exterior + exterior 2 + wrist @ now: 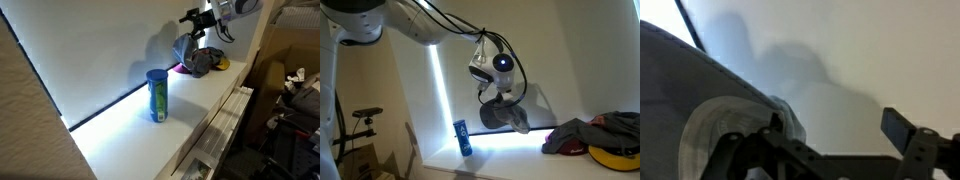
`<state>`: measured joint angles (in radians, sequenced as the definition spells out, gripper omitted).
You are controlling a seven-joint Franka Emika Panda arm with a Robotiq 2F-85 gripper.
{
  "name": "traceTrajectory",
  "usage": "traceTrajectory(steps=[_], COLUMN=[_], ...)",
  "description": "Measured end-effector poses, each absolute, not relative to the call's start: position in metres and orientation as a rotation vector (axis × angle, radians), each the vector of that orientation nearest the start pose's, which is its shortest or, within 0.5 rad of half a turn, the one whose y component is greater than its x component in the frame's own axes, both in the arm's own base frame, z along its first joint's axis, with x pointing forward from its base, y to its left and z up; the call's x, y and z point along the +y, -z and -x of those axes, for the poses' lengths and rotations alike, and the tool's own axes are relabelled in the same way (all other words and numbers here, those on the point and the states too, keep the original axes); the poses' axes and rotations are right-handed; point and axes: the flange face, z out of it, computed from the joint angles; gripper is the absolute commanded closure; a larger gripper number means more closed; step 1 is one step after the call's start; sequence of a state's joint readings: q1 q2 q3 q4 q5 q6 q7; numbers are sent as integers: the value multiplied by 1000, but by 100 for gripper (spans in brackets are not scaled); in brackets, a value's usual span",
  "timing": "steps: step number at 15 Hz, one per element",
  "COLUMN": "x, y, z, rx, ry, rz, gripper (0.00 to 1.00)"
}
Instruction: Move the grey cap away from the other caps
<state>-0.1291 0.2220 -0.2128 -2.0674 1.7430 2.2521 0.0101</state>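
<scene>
gripper (835, 135): jaws spread wide, grey cap hanging off the fingers.
grey cap (506, 118): mid-frame just under it, between blue canister (464, 137) and other caps (582, 136) lower right.
progress: I judge the separation not finished; the cap has still to come off the fingers.

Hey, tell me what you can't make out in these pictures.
Wrist view: grey cap blurred, cut off by left and bottom edges.
Exterior view: other caps cut off by the right edge; count unclear.
Exterior view: blue canister label too small to read.
</scene>
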Motion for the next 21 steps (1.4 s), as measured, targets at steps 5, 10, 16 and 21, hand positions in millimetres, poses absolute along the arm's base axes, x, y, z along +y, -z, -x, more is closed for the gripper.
traceTrajectory(steps=[5, 10, 16, 21], x=[-162, -158, -153, -163], y=[-391, -419, -424, -420], z=[-565, -554, -514, -486], rx=[1255, 1146, 845, 636], ry=[328, 369, 451, 450], rz=[1613, 1768, 2033, 2042], gripper=[0, 0, 0, 0])
